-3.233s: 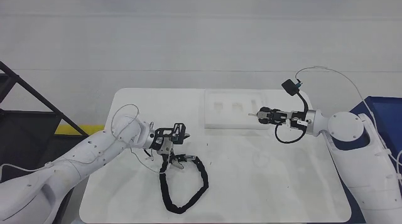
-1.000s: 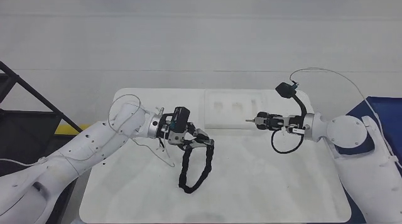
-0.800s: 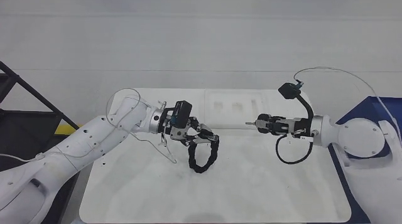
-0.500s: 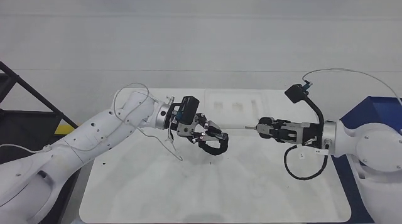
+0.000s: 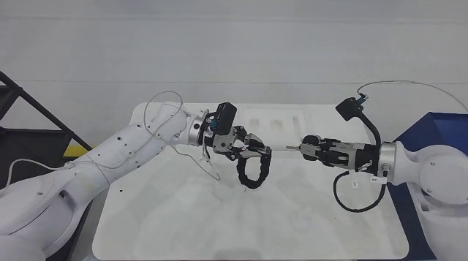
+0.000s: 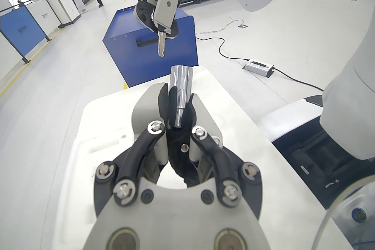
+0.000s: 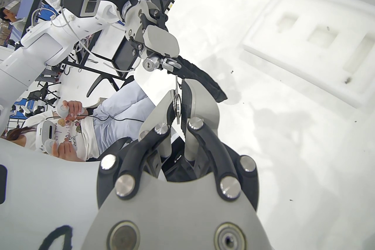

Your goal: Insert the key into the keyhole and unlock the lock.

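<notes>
key [image 6: 160, 44] pinched in right gripper [image 7: 179, 100], lock [image 6: 180, 87] clamped in left gripper [image 6: 175, 107] — line blade with keyhole [image 7: 149, 65] axis, advance slowly, then twist.

- The left gripper [image 6: 175, 107] is seen closed on a cable lock with a black fabric sleeve and a shiny chrome cylinder [image 6: 181, 84]. The lock is clamped between the grey fingers [image 6: 143, 110], and the cylinder's end juts out beyond them toward the far side.
- Farther off, the right gripper [image 6: 159, 25] is clamped on the head of a slim silver metal key [image 6: 160, 46], whose blade is pointed toward the cylinder.
- The blade tip and the cylinder's end are separated by a clear gap.
- A white table [image 6: 234, 128] is seen beneath the left gripper, with a white foam tray [image 6: 85, 151] lying on it.
- A blue box-shaped cabinet [image 6: 140, 63] is seen on the floor beyond the table's far edge, behind the key.
</notes>
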Robot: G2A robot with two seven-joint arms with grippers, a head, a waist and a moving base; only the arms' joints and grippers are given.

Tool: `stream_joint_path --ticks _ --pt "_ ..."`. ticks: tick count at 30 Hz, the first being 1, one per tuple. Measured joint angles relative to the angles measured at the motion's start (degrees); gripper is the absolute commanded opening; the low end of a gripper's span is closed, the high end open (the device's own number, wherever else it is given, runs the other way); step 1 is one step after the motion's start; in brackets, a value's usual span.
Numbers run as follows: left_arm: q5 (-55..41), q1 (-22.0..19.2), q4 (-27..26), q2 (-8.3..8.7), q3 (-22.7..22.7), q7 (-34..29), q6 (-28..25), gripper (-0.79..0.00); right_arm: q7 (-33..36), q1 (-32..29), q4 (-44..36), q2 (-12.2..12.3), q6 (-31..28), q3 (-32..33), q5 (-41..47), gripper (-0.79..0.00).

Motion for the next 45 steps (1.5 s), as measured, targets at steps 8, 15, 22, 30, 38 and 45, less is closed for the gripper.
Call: stream_joint_path --ticks 8,15,22,30,38,45 --pt "-0.01 0.0 0.0 0.0 0.0 0.0 0.0 -0.785 -0.77 -0.41 -0.21 0.01 0.0 -0.01 -0.38 -0.785" --pt "-4.34 3.31 -0.15 -0.54 -1.69 -4.78 0.33 -0.785 2.58 -0.42 -7.2 0.75 1.47 0.32 -4.13 -0.785" --pt "1.17 3.77 1.53 -2.1 -3.88 -3.65 1.18 -0.785 5.36 0.61 -14.77 1.63 4.26 -2.18 -17.79 -0.785" --pt "7.68 3.93 3.56 -4.31 -4.41 2.01 1.92 -0.785 3.48 3.6 -14.76 1.66 4.39 -8.08 -24.46 -0.785" --pt "7.61 3.24 5.32 -5.77 -4.14 1.67 1.66 -0.785 3.1 5.46 -14.77 1.54 5.6 -12.35 -27.36 -0.785" --pt "7.66 3.38 5.99 -6.23 -4.0 2.15 2.14 -0.785 3.16 6.52 -14.77 1.49 7.06 -13.88 -28.78 -0.785"
